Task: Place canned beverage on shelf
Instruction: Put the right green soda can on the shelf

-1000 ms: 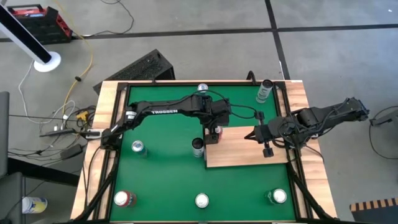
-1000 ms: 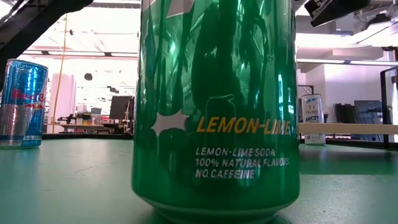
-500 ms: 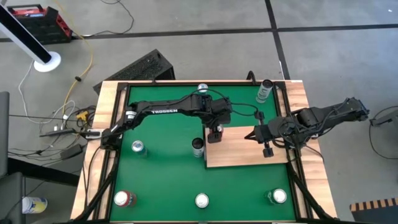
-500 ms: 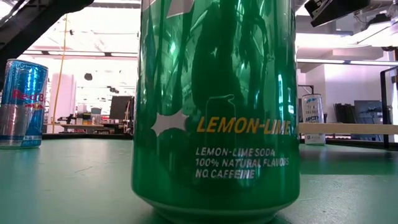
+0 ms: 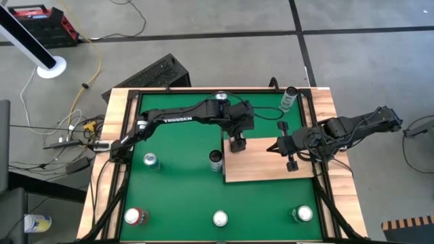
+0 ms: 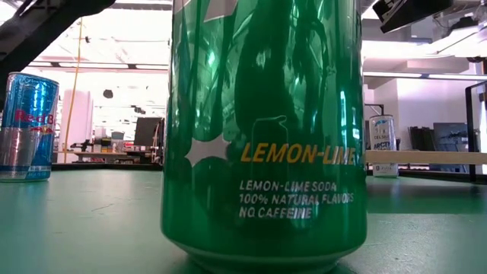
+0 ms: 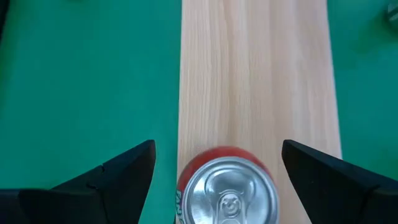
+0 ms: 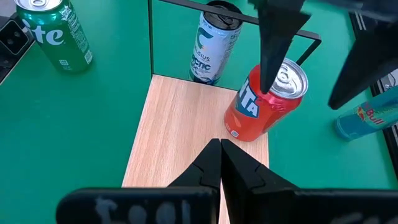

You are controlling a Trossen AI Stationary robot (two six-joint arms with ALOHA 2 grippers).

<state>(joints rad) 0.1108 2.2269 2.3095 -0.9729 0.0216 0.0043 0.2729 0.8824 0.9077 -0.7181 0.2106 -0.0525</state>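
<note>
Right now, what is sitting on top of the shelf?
One red can stands upright at the corner of the shelf, between the open left hand's fingers. The board under the can is visible.

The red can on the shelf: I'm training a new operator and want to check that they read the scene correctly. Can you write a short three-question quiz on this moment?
1. True or false: the red can stands upright on the shelf.
2. Pick one. The jaws of the left gripper are:
A) shut on the can's rim
B) open, one on each side of the can
C) open over a green can
3. In a few words: which gripper has its jaws shut, and where is it?

Key
1. True.
2. B.
3. The right gripper, over the shelf and holding nothing.
</note>
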